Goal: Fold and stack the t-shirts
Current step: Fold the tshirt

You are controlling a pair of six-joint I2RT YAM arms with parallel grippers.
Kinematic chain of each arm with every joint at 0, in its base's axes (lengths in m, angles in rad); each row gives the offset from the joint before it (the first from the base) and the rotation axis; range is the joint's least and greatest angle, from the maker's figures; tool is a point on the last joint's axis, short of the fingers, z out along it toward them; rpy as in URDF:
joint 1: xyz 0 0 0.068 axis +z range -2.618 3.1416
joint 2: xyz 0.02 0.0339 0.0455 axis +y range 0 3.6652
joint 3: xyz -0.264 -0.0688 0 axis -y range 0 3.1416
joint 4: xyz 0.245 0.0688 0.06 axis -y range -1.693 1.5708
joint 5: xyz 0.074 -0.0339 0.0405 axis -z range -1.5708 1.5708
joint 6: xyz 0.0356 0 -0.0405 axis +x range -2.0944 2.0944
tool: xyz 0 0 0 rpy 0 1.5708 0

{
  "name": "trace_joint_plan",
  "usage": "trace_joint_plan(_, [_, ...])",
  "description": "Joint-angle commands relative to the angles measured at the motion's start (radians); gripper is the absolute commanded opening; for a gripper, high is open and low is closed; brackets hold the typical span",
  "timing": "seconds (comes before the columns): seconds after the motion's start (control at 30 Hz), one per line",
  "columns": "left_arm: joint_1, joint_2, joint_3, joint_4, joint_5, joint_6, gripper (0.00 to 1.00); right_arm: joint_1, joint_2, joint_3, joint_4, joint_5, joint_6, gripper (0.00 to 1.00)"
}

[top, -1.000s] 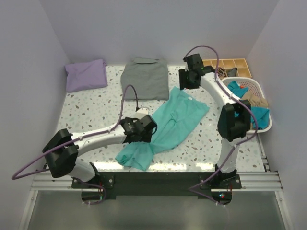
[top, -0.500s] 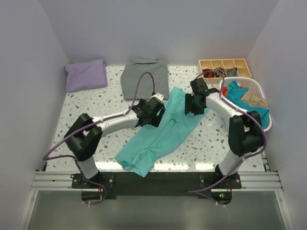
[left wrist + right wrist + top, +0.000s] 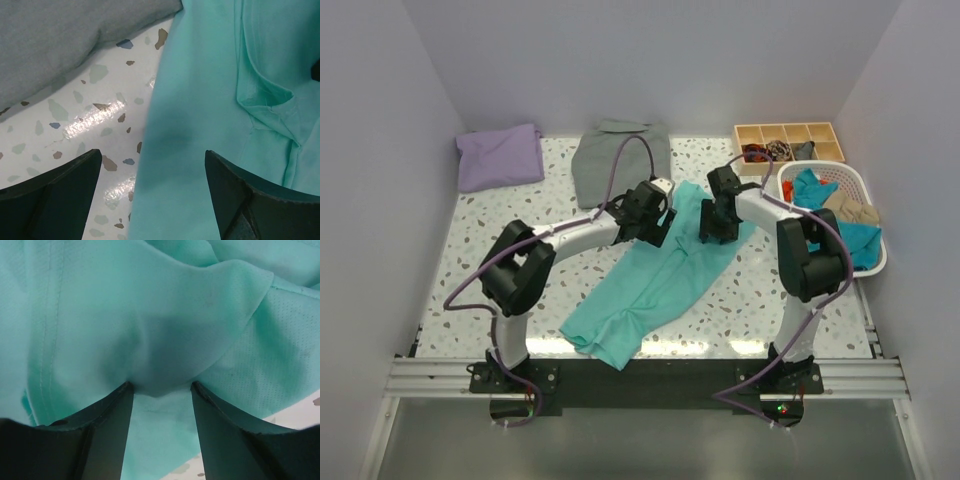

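Note:
A turquoise-green t-shirt (image 3: 660, 280) lies crumpled and slanted across the middle of the table. My left gripper (image 3: 652, 213) hovers open over its upper left edge. In the left wrist view its wide-spread jaws (image 3: 152, 157) straddle the boundary between the shirt (image 3: 200, 125) and the bare speckled table. My right gripper (image 3: 715, 222) is down on the shirt's upper right part. Its jaws (image 3: 162, 387) stand apart, with a hump of the cloth (image 3: 125, 305) bulging at the fingertips and a lower layer showing through the gap. A folded lavender t-shirt (image 3: 500, 155) lies at the back left.
A folded grey shirt (image 3: 620, 160) lies at the back centre, just beyond the left gripper, and also shows as the grey shirt (image 3: 60, 40) in the left wrist view. A white laundry basket (image 3: 840, 170) with clothes stands at the right. Behind it is a wooden compartment tray (image 3: 785, 128).
The left arm swung from the shirt's lower middle up to its upper left edge. The right arm came forward from the back wall onto the shirt's upper right, and the shirt's top looks about as wide as before.

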Motion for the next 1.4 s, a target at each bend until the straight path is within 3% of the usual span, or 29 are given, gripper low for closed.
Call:
trace_joint_plan(0.0, [0.000,0.024,-0.037,0.040,0.105,-0.036,0.88,-0.002,0.054,0.091,-0.012,0.065,0.022,0.55])
trace_joint_plan(0.43, [-0.014,0.082,-0.151,0.081,0.201,-0.197,0.87,-0.019,0.308,0.413,-0.090,0.118,-0.009,0.56])
trace_joint_plan(0.77, [-0.036,0.086,-0.003,0.037,0.268,-0.261,0.91,-0.042,0.486,0.738,-0.211,0.153,-0.061,0.56])
trace_joint_plan(1.0, [-0.082,0.050,-0.052,0.032,0.253,-0.298,0.91,-0.057,0.568,0.929,-0.282,0.191,-0.139,0.56])
trace_joint_plan(1.2, [-0.040,-0.062,-0.085,0.026,0.031,-0.298,0.94,-0.055,0.372,0.736,-0.139,0.122,-0.165,0.57])
trace_joint_plan(1.37, [0.036,-0.100,-0.017,0.130,-0.146,-0.161,0.98,-0.057,0.185,0.609,-0.076,0.036,-0.178,0.57])
